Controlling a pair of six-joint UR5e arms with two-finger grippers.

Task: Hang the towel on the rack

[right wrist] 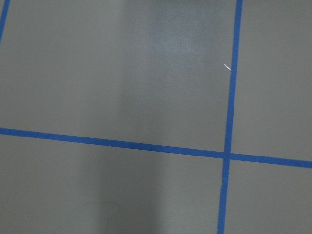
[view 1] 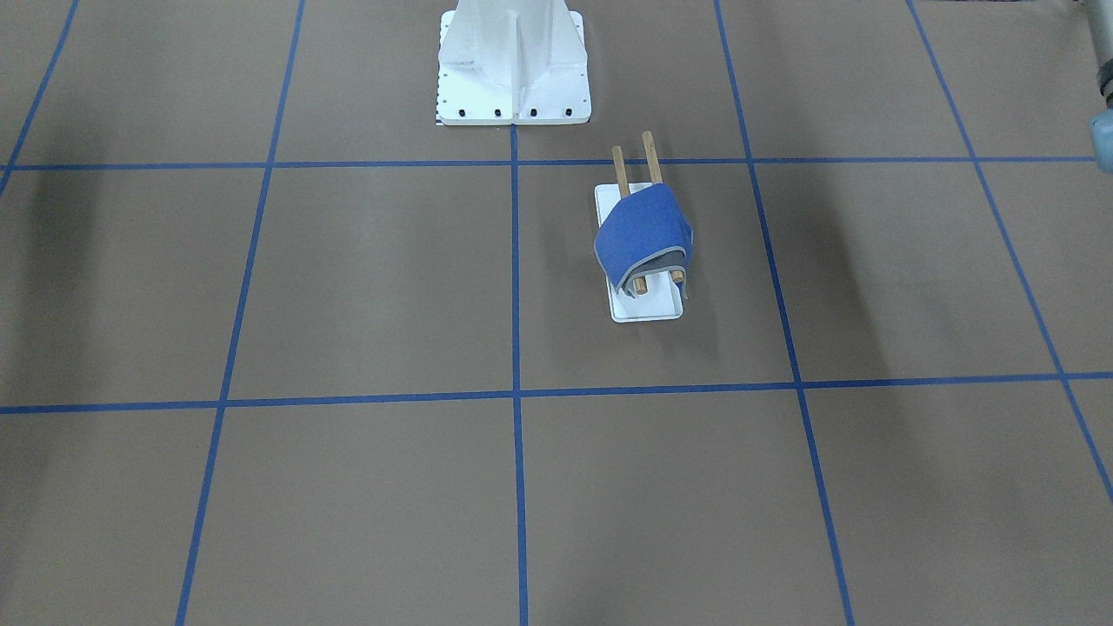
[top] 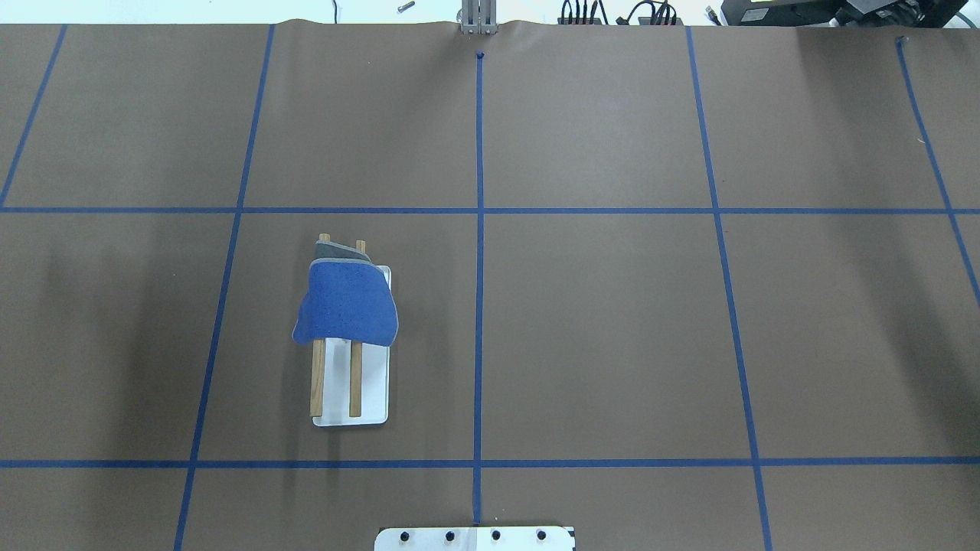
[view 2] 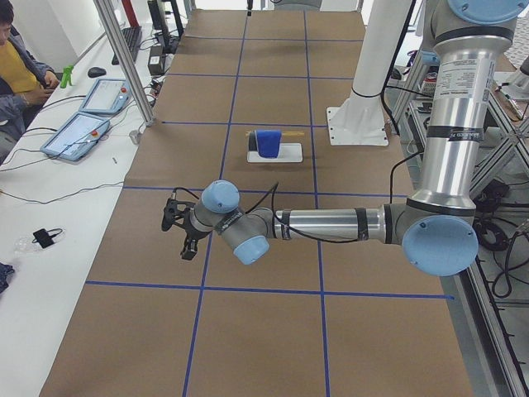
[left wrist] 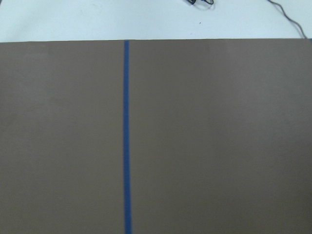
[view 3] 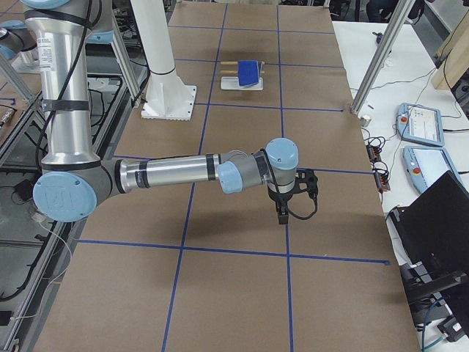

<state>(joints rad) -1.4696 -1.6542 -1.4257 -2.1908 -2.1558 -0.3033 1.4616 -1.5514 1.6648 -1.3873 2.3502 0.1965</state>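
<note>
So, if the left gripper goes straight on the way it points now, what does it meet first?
The left gripper points down, so it would probably meet the bare brown table cover first, near a blue tape line. Its wrist view shows nothing standing in between.

towel (top: 348, 302) draped over rack (top: 354, 379), far end, before pedestal (view 1: 513, 65)

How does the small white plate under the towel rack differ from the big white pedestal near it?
The plate is small, flat and thin; the pedestal is much larger and rises into a ribbed column. The pedestal has dark bolts along its edge; the plate shows none. The plate lies under two wooden rods with a blue towel draped over them; nothing hangs on the pedestal. Both are white and stand on the brown table.
</note>
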